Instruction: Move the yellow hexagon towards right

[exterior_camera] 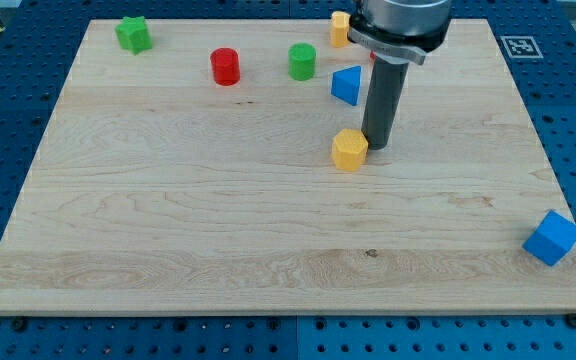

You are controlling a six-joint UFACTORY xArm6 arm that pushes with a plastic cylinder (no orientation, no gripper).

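Yellow hexagon (349, 150) near desk (218, 230) centre — my tip (376, 146) touching its right side. Blue triangle (347, 85) just above (toward view's top). No jaws on arm — bare rod. No containers.

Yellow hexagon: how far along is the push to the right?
Done: my tip has reached the yellow hexagon. In hand: it sits on the hexagon's right, the wrong side for pushing right. Left: rounding to its left and the whole push; the hexagon lies mid-board.
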